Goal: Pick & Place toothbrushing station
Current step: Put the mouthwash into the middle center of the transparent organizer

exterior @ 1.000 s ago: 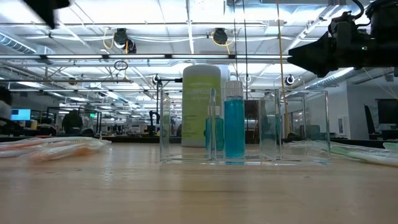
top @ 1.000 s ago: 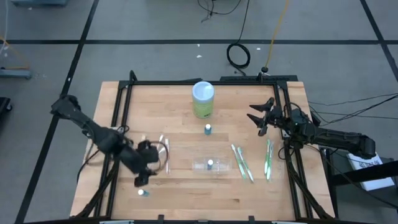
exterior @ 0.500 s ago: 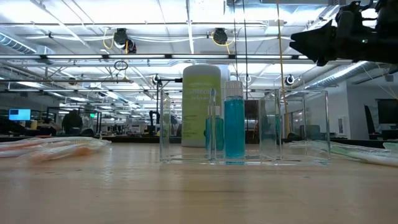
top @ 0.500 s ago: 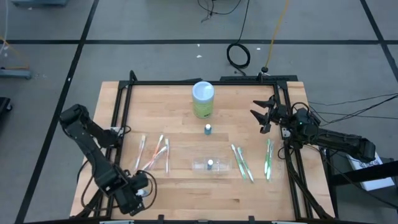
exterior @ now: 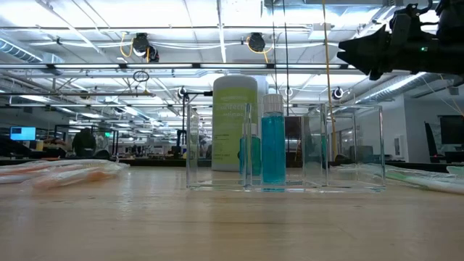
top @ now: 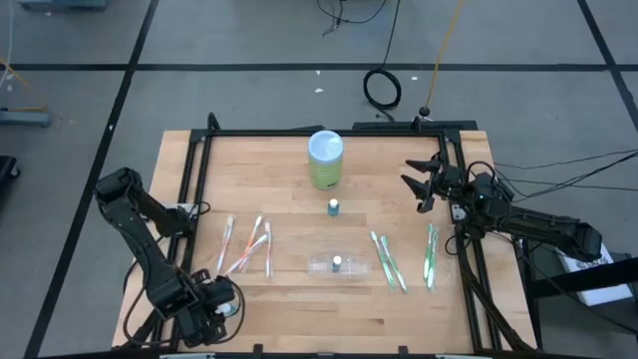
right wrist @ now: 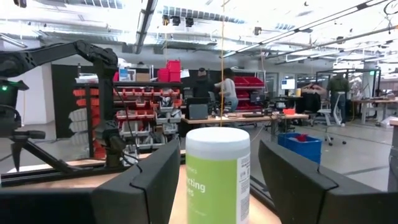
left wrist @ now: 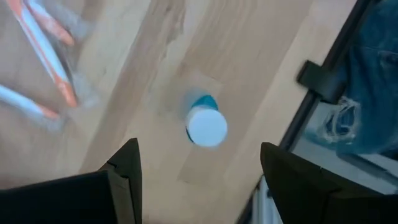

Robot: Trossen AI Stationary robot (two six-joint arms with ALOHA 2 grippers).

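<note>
A small bottle with a white cap and blue-green contents stands upright near the front left corner of the bench, seen from straight above in the left wrist view. More of the set is spread across the wood: orange-and-white toothbrushes lie in a loose fan on the left half, green ones lie toward the right edge, and a clear plastic holder sits near the middle with a blue bottle standing in it. Behind that stands a tall green canister with a white lid, close to the back edge, with another small capped bottle between canister and holder.

The bench is pale wood planks framed by black rails. Around it is grey floor marked with dark lines, and beyond lies an open workshop with bright ceiling lights, red bins on shelves and people at desks far off.

The left claw hangs directly over the small bottle at the front left corner, fingers spread wide on either side of it, touching nothing. The right claw hovers above the back right part of the bench, open and empty, pointing toward the canister.
</note>
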